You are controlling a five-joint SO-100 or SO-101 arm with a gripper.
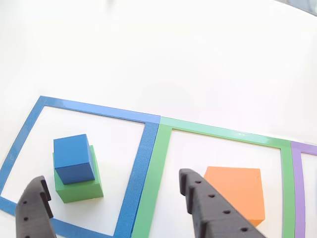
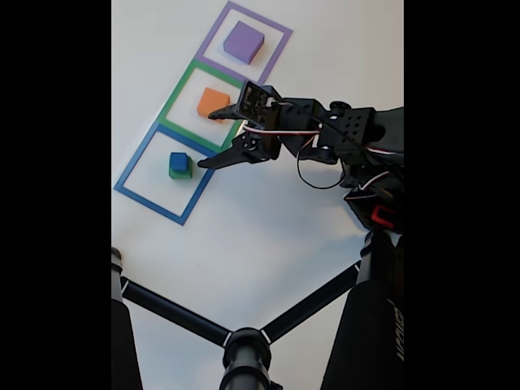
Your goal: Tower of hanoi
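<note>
We judge the puzzle to be mid-sequence: the four blocks stand split across three stations, and the black two-finger gripper (image 2: 210,138) hangs empty above the table, its jaws spread wide and holding nothing; in the other view the two black fingertips (image 1: 190,183) frame the border between the blue and green outlines.

The small blue cube (image 1: 74,158) sits on top of the green square block (image 1: 81,188), slightly askew so that a strip of green shows along its right side and beneath it; this pair stands inside the flat blue square outline (image 1: 143,148), towards the white table's (image 1: 173,54) lower left in the fixed view. The flat orange square block (image 1: 237,191) lies alone inside the green square outline (image 1: 223,133); the purple square block (image 2: 243,41) lies alone inside the purple square outline (image 2: 213,36), nearest the table's top edge in the fixed view.

We judge that the next move calls for choosing a block; the blue cube is the only free top piece on the stack. That requires centring the jaws over the cube, descending only to its height, and closing without nudging the green block beneath; the cube is small and plain-sided, so grip alignment with its faces matters.
</note>
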